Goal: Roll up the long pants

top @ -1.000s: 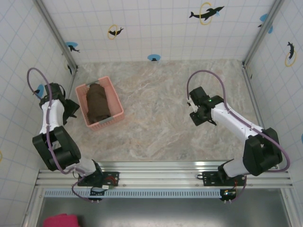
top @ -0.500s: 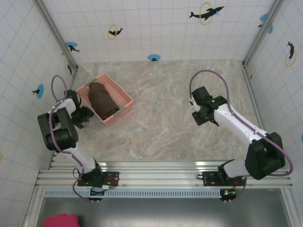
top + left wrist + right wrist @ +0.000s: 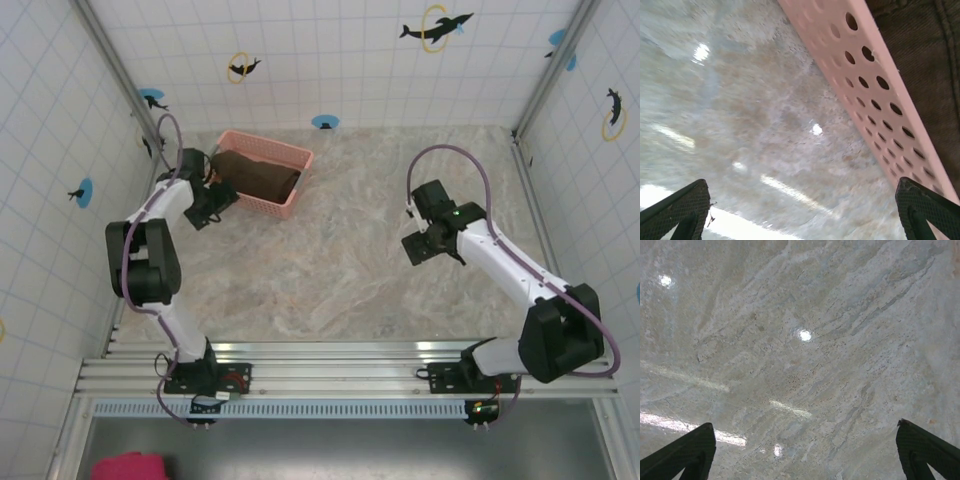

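- The dark brown, soft fabric long pants [image 3: 258,172] lie bundled inside the pink perforated plastic basket [image 3: 286,207], at the far left of the marble-patterned bench [image 3: 340,280].
- I cannot tell whether that bundle is a finished roll. If it is not, lifting out, flattening and rolling all remain.
- Left claw [image 3: 800,205]: spread wide, empty, just beside the basket wall.
- Right claw [image 3: 802,450]: spread wide, empty, above the bench.
- Count: one pair of pants, one basket, two claws, one bright pink cloth lump [image 3: 128,467].

Dark brown long pants [image 3: 256,174] bundled in basket [image 3: 292,196]
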